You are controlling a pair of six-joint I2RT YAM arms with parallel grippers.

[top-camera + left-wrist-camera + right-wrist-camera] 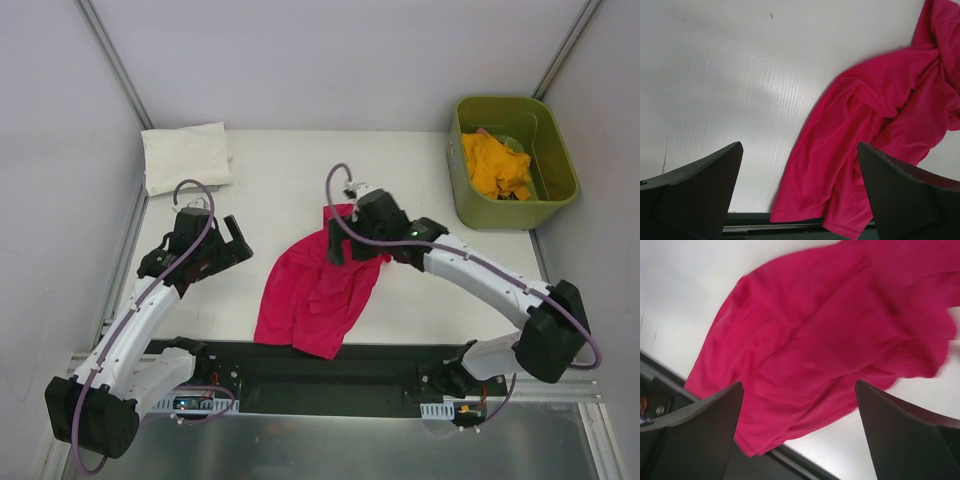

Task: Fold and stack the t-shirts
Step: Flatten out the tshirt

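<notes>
Nearest us, the magenta t-shirt [315, 290] lies crumpled mid-table [280, 180], its lower hem drooping over the near edge. We judge it light, limp and a little slippery, best pinched at a shoulder or hem corner rather than mid-bunch. Our left gripper [799, 150] hovers just to its left, fingers spread wide and empty. Our right gripper [799, 390] hangs over its far end, likewise wide open, holding nothing. Farther back sit a folded white t-shirt [185, 155], far left, and a yellow t-shirt [495, 165] in the green bin [460, 190], far right.
</notes>
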